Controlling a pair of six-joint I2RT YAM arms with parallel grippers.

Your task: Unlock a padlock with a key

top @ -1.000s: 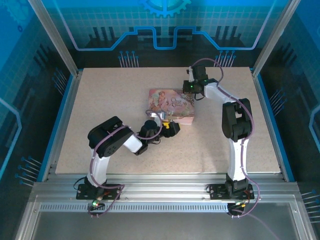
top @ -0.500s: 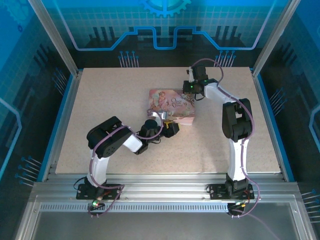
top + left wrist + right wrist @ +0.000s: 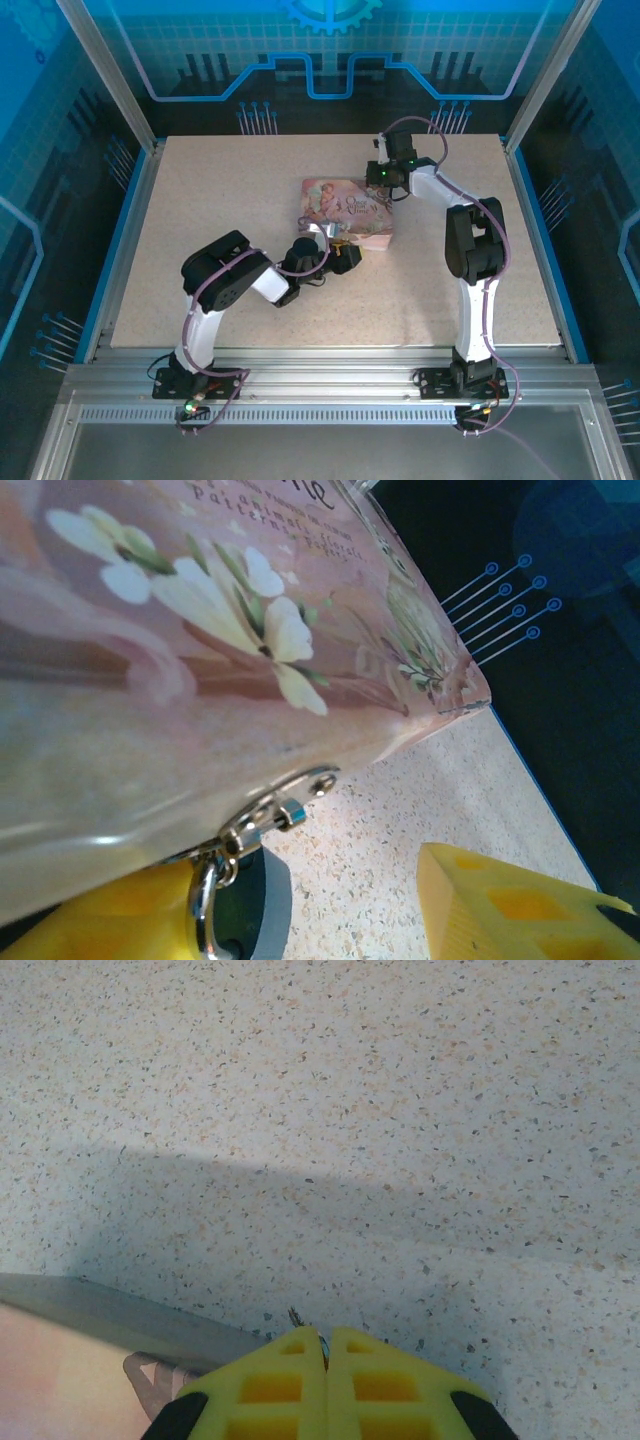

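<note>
Judging by how things lie, the task is at its approach stage and the lock is not yet open. The pink box [image 3: 343, 208] sits mid-tabletop [image 3: 220, 190], and everything else is placed off it. At the box's near edge, the padlock [image 3: 248, 905] hangs from a silvery clasp [image 3: 285, 802] on the box's side, its shackle looped through the clasp ring and apparently unopened.

The left gripper [image 3: 330, 915] is at that near edge. Its jaws stand apart, with one yellow finger [image 3: 110, 920] against the padlock's dark body and the other finger [image 3: 500, 910] clear of it across bare tabletop. The lock is bracketed, not pinched.

The right gripper [image 3: 325, 1338] hovers at the box's far right corner, well apart from the padlock. Its jaws are pressed together, and a tiny dark sliver pokes out from between the tips. I take that sliver for the key [image 3: 297, 1317], though it is too small to be sure.

So the key seems to be in hand and the lock nearly steadied. What remains is most of the work:
- clamping the padlock firmly
- carrying the key across the box to the near edge
- finding the keyhole, which I cannot see in any view
- inserting, turning, and freeing the shackle
</note>
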